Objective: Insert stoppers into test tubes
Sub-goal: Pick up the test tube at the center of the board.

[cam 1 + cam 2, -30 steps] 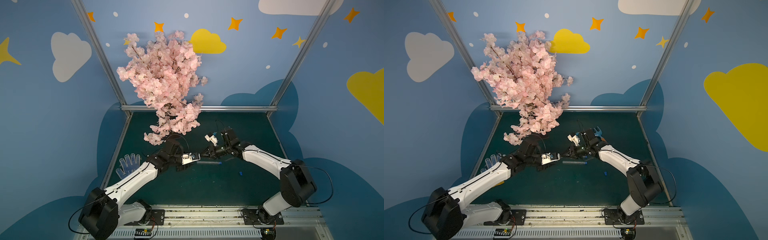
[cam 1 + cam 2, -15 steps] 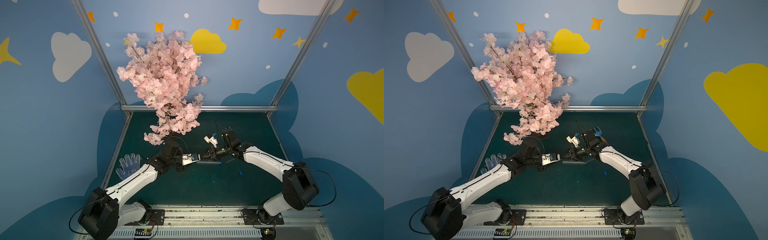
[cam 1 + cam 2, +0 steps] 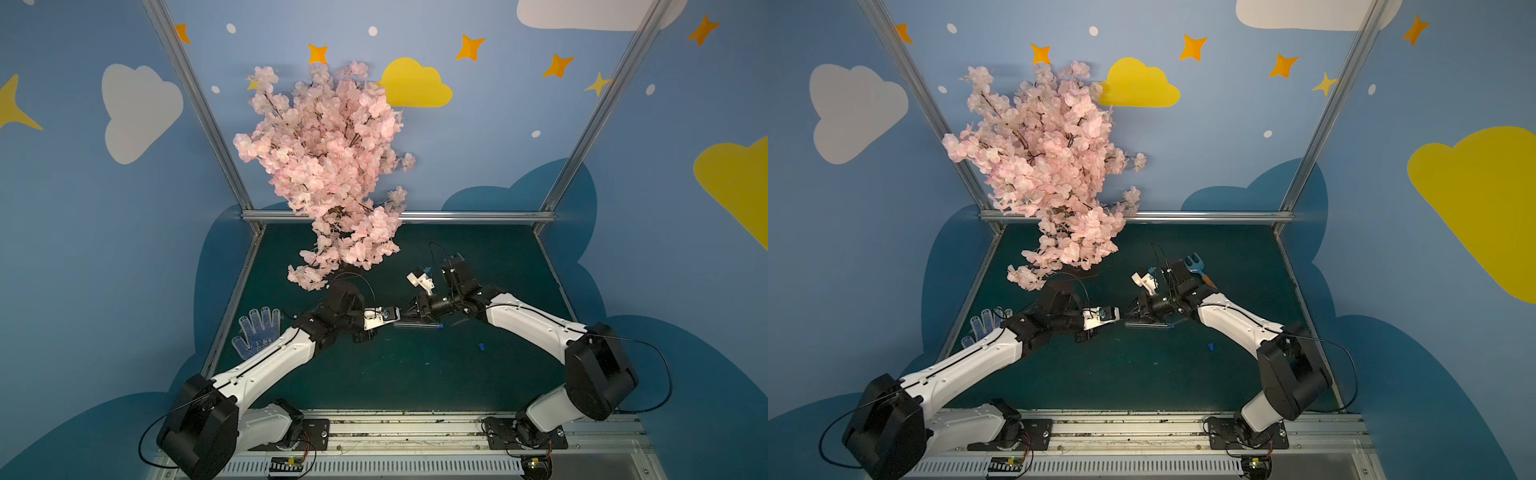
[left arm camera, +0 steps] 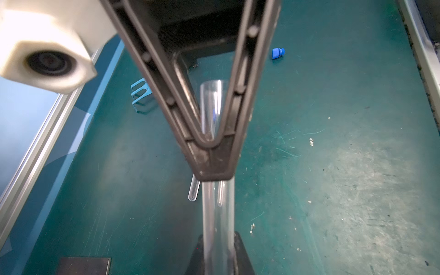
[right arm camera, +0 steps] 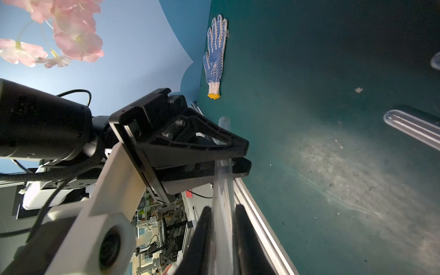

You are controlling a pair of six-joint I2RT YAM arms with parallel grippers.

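A white knit glove with blue dots (image 3: 257, 332) lay at the left edge of the dark-green tabletop (image 3: 415, 382). Above the tabletop's middle, the left end effector (image 5: 242, 157) pinched a slim clear test tube (image 4: 226, 219). The right end effector (image 4: 212, 164) appeared clamped on the same tube. A small bright-blue plug-shaped stopper (image 3: 481, 346) lay loose farther right.

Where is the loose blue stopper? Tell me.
In both top views the loose stopper lies on the mat, right side, near the right forearm and the lying tube.
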